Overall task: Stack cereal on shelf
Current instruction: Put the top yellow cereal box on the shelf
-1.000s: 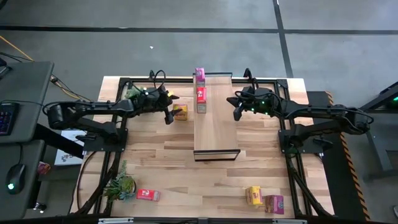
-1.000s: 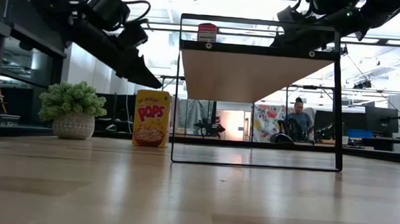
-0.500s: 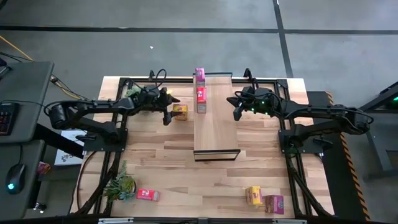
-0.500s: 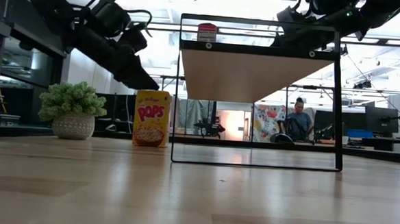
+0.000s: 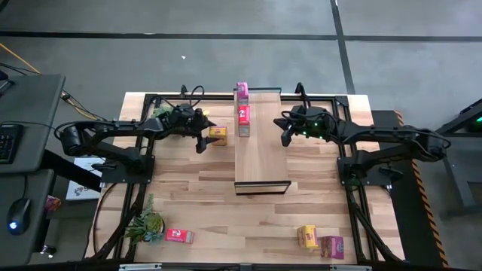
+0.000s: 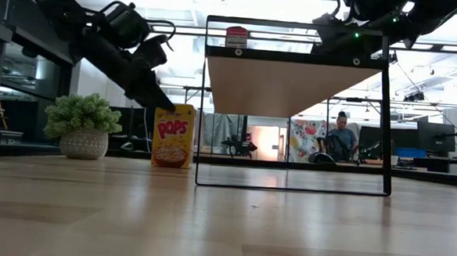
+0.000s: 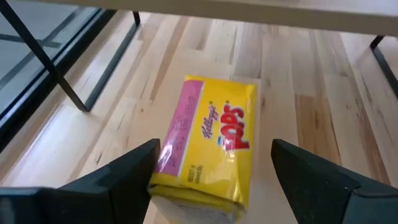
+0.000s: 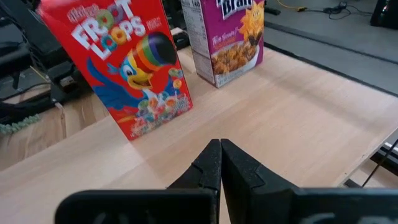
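While two small cardboard cereal boxes (image 5: 242, 105) are sitting on the long light-wood shelf (image 5: 261, 150), four are waiting on the table (image 5: 226, 211); left gripper (image 7: 214, 168), fingers spread wide, is straddling the yellow Pops box (image 7: 208, 146), right gripper (image 8: 221, 165) is hovering pinched closed, empty.

Cereal boxes: two red (image 5: 242, 114) (image 5: 178, 235), two yellow (image 5: 218, 135) (image 5: 307, 236), two purple (image 5: 241, 91) (image 5: 331, 246); two plants (image 5: 146, 223) (image 6: 82, 125); one shelf (image 5: 261, 154).
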Motion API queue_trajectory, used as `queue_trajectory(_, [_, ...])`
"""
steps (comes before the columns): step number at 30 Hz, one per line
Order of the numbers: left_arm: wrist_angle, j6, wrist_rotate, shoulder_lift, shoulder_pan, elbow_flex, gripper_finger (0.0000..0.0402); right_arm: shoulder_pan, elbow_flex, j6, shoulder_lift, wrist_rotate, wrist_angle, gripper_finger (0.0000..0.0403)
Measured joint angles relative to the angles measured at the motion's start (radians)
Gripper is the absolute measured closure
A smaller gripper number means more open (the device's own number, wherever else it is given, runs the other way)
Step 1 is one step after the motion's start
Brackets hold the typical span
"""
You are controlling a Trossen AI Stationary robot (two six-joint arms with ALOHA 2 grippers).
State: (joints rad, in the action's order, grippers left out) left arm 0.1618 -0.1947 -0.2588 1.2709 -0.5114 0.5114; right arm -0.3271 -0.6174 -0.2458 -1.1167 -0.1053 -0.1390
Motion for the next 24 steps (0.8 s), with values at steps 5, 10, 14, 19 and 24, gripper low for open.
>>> queue_trajectory(5, [-0.007,-0.008,0.0,0.0,0.0,0.0,0.0103,0.0,0.0,0.0,-0.01,0.0,-0.003,0.0403])
queue_trajectory(10, [0.003,-0.01,0.003,0.035,0.0,0.0,0.011,0.0,0.0,0.0,-0.01,0.0,-0.024,0.0403])
queue_trajectory(14, [0.055,-0.045,0.009,0.098,0.0,-0.001,0.0118,0.0,0.0,0.0,-0.01,0.0,-0.026,0.0403])
queue_trajectory(19, [0.105,-0.055,0.009,0.123,0.0,-0.001,0.0121,0.0,0.0,0.001,-0.01,0.0,-0.025,0.0403])
queue_trajectory(24, [0.093,-0.056,0.009,0.102,0.0,-0.001,0.0121,0.0,0.0,0.003,-0.01,0.0,-0.025,0.0403])
